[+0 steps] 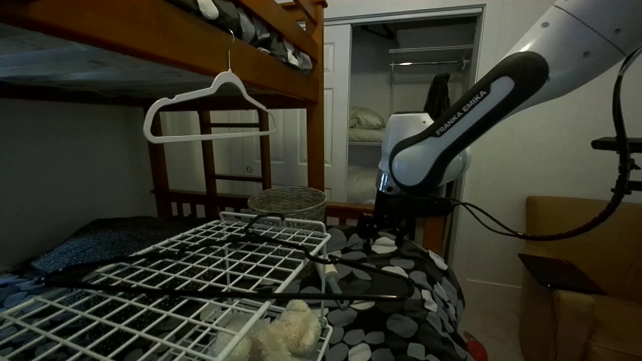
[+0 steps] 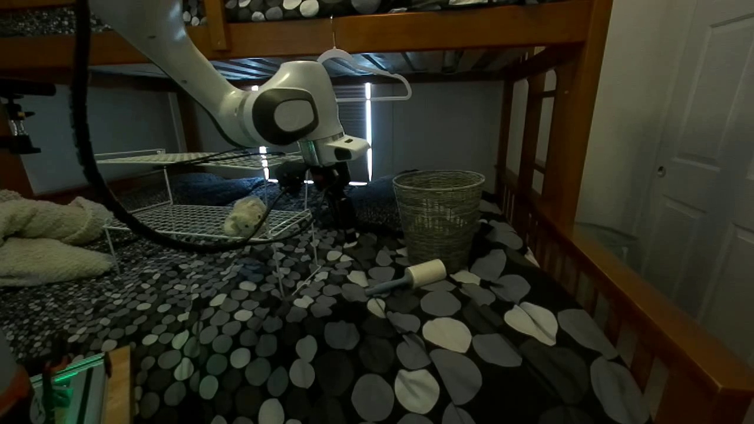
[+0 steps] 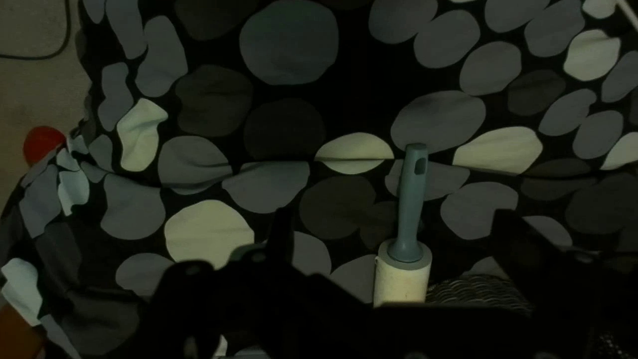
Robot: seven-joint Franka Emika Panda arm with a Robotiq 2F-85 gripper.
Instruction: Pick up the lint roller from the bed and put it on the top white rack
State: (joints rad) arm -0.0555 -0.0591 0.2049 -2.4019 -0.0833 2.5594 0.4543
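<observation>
While hovering over the bed (image 2: 347, 383) with the gripper (image 3: 391, 219) parted at the jaws, see the lint roller (image 2: 421, 275) lying there, a little below center in an exterior view, near the wicker basket (image 2: 439, 224). At lower left in an exterior view, see the top white rack (image 1: 215, 265).

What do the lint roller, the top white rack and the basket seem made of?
Lint roller: the matte, pale roll is probably paper; the smooth, evenly coloured blue-grey handle is likely plastic. Top white rack: thin, even bars, so probably coated metal wire. Basket: dull woven strands, perhaps plant fibre.
</observation>
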